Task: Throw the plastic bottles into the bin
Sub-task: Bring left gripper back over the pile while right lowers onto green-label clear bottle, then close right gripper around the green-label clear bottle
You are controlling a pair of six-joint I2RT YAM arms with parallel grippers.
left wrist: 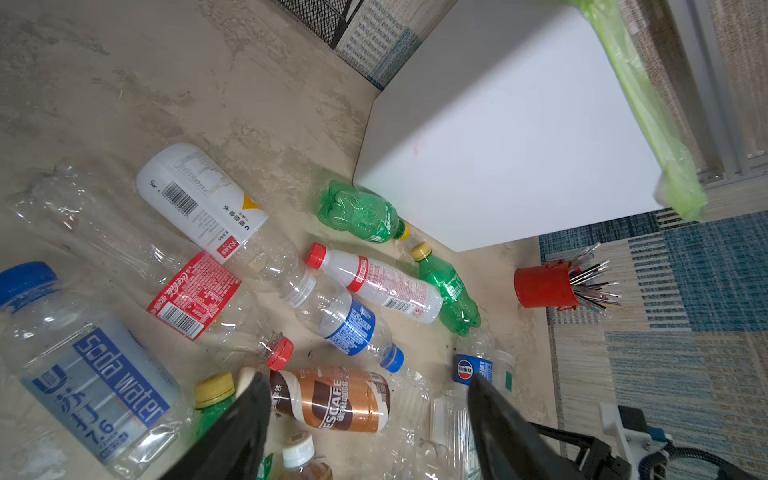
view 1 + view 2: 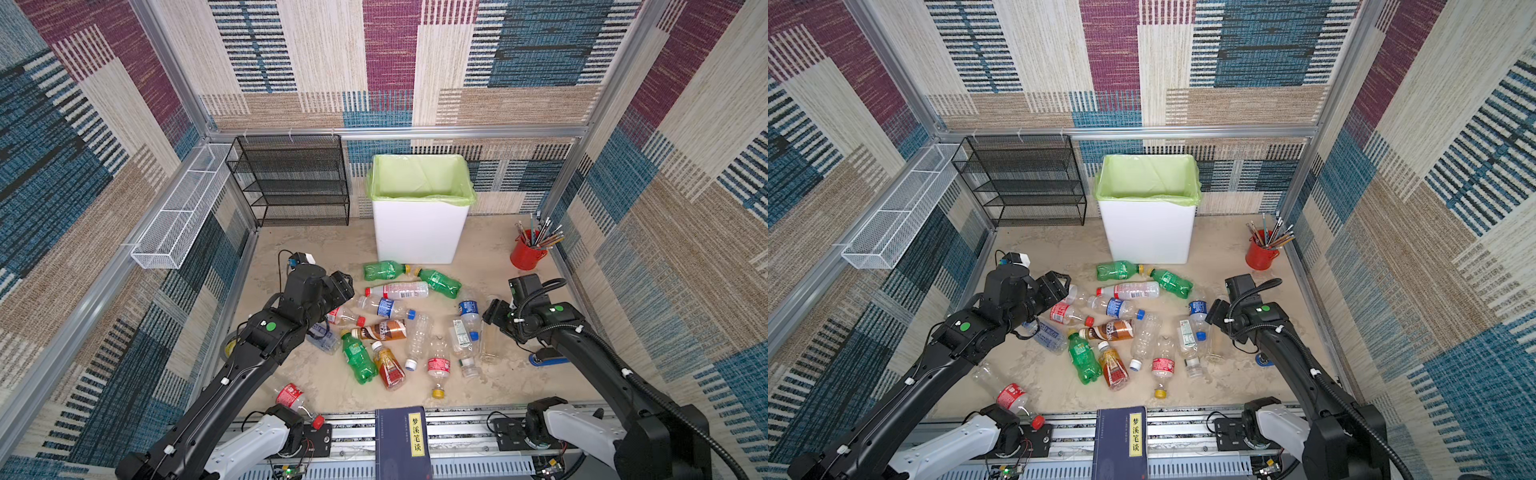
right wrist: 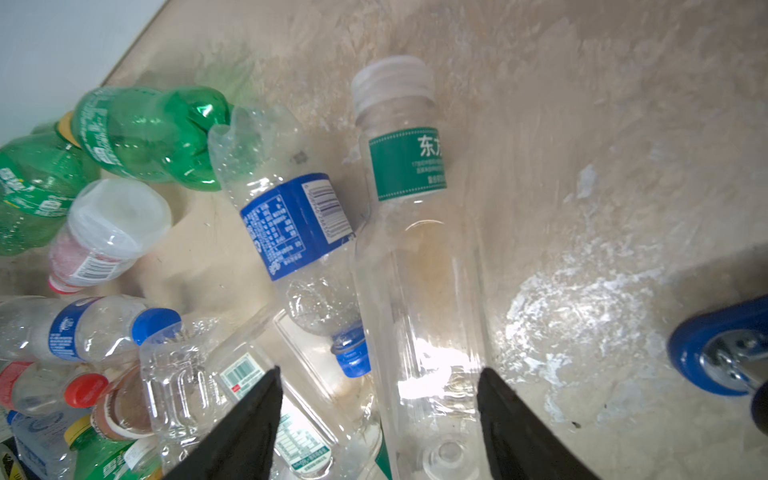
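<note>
In both top views one bin (image 2: 415,235), white with a green bag over its rim, is standing at the back of the tabletop (image 2: 490,257); about sixteen plastic bottles (image 2: 398,290) are lying on it, most of them heaped in front of the bin, three being green, one a brown-labelled bottle (image 2: 382,330), and one red-labelled bottle (image 2: 290,395) lying apart at the near edge; one red cup (image 2: 525,253) of pencils, one black mesh rack (image 2: 291,183), one white wire basket (image 2: 178,216) and one dark book (image 2: 401,440) are sitting around them; the left pincer (image 2: 343,286) is hovering over the heap's left edge and the right pincer (image 2: 492,311) over its right edge, both well short of the bin. In the left wrist view the left pincer's two fingers (image 1: 245,415) are standing spread, pinching nothing, the brown-labelled bottle showing between their tips, the bin rising beyond the heap. In the right wrist view the right pincer (image 3: 380,370) is spread too, holding nothing; a clear green-labelled bottle (image 3: 419,270) is lying lengthwise under the gap, close along one finger, with a blue-labelled bottle (image 3: 291,224) just beside it.
</note>
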